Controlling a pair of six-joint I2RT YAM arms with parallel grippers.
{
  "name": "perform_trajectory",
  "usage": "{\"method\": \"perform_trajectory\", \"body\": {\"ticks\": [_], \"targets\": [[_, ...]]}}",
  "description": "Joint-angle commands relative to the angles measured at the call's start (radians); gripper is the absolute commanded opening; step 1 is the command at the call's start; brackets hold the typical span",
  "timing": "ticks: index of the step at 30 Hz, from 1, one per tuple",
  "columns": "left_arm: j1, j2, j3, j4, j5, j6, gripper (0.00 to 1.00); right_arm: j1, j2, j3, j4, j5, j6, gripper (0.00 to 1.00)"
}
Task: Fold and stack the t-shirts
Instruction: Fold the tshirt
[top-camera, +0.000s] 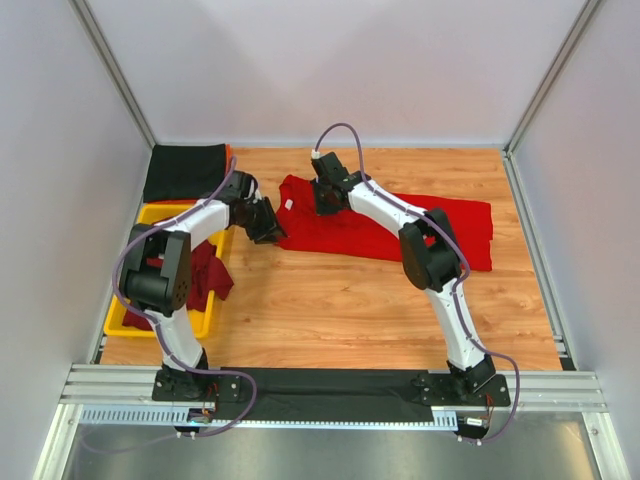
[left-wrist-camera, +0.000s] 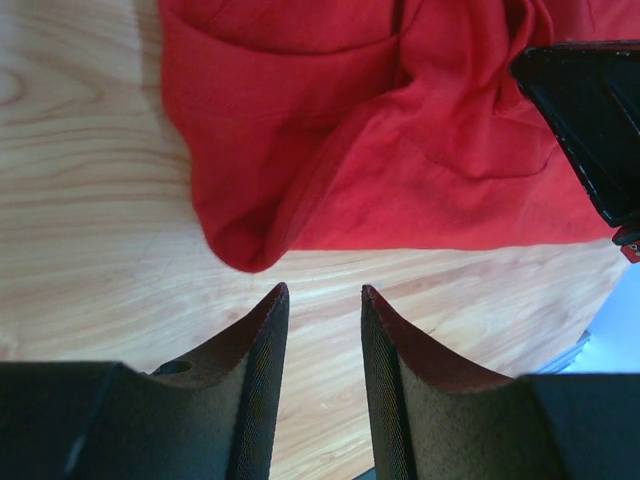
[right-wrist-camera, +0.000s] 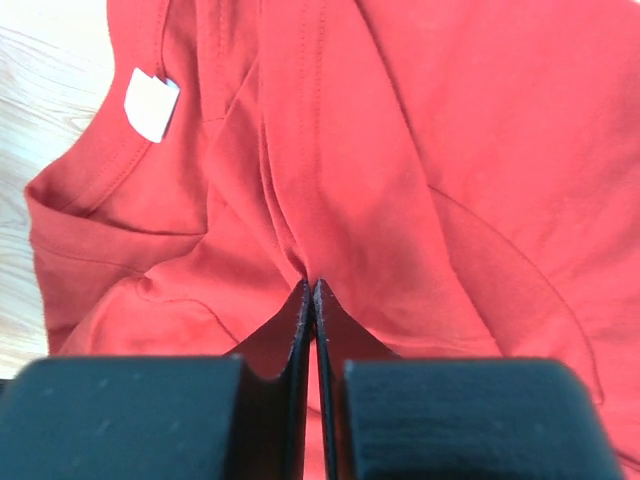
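**Right gripper (right-wrist-camera: 313, 292) pinches red t-shirt (top-camera: 450, 225) while left gripper (left-wrist-camera: 325, 300) hangs open beside it**

The red t-shirt lies spread across the far middle of the wooden table (top-camera: 330, 310), its white neck label (right-wrist-camera: 150, 103) toward the left end. The right gripper's jaws are clenched on a raised fold of the cloth near the collar. The left gripper's jaws are released over bare wood just short of the shirt's left edge, grasping nothing. At left, dark maroon t-shirts (top-camera: 208, 272) sit in a yellow tray (top-camera: 160, 213). A black t-shirt (top-camera: 185, 172) lies in the far-left corner.
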Motion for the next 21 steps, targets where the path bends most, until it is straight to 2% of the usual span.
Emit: {"method": "perform_trajectory", "body": {"ticks": [1, 10, 13, 21], "targets": [[-0.013, 0.022, 0.037, 0.084, 0.088, -0.001, 0.42, 0.005, -0.064, 0.034, 0.020, 0.038, -0.038, 0.02], [-0.029, 0.125, 0.129, 0.058, 0.066, 0.019, 0.42, 0.002, -0.060, 0.056, 0.020, 0.046, -0.055, 0.01], [-0.029, 0.154, 0.175, -0.055, -0.035, 0.031, 0.41, -0.001, -0.060, 0.057, 0.023, 0.043, -0.057, 0.01], [-0.029, 0.191, 0.191, -0.150, -0.148, 0.031, 0.41, -0.024, -0.067, 0.056, 0.029, 0.057, -0.058, 0.00]]}}
